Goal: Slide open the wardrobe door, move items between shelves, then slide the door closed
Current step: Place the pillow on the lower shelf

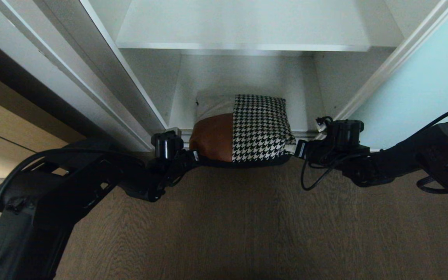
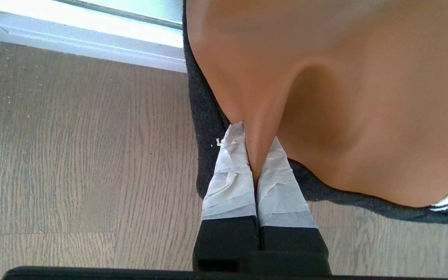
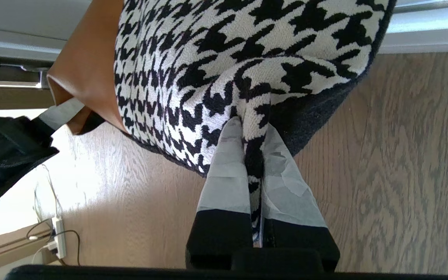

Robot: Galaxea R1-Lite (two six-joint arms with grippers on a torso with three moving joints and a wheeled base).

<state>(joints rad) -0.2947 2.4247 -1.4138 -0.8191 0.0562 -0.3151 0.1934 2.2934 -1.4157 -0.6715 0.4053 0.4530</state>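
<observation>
The item, a flat cushion-like bag (image 1: 261,128) of tan leather and houndstooth fabric with a black underside, hangs between my two grippers at the open wardrobe's front, half over the wooden floor. My left gripper (image 1: 195,155) is shut on a fold of its tan corner (image 2: 256,134). My right gripper (image 1: 294,149) is shut on a pinch of its houndstooth edge (image 3: 253,126). Above the bag runs a white shelf (image 1: 243,31), with a lower white level (image 1: 301,112) beneath it. The frosted pale blue-green sliding wardrobe door (image 1: 434,77) stands slid aside at the right.
Grey-brown wooden floor (image 1: 247,233) fills the foreground. The wardrobe's white bottom rail (image 2: 91,35) lies just behind the bag. Grey-white frame panels (image 1: 72,70) slant down the left, with light wood (image 1: 6,128) beyond. A power strip with cables (image 3: 58,237) lies on the floor.
</observation>
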